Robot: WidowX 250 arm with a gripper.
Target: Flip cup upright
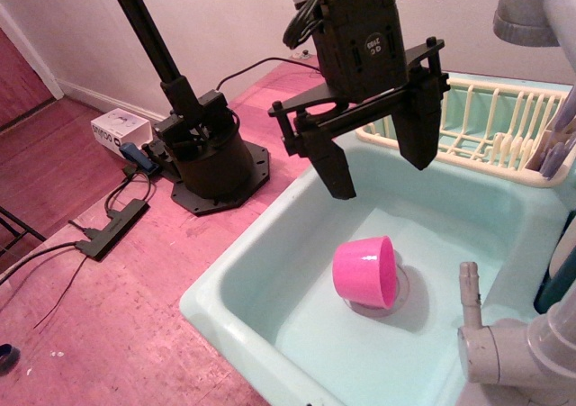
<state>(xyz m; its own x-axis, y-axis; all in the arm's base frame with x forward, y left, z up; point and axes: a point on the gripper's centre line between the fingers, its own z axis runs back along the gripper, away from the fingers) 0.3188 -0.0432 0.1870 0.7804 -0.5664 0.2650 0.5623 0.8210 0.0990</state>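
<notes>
The bright pink cup [364, 272] lies on its side on the floor of the pale green sink [247, 284], near the drain, with its wide rim facing right and its base to the left. My gripper [380, 166] hangs above and slightly behind the cup, clear of it. Its two black fingers [330, 165] point down and stand wide apart. Nothing is held between them.
A cream dish rack [490, 122] sits on the sink's back right edge. A grey tap [504, 352] stands at the front right corner. A black arm base [207, 154], cables and a white box [117, 129] are to the left.
</notes>
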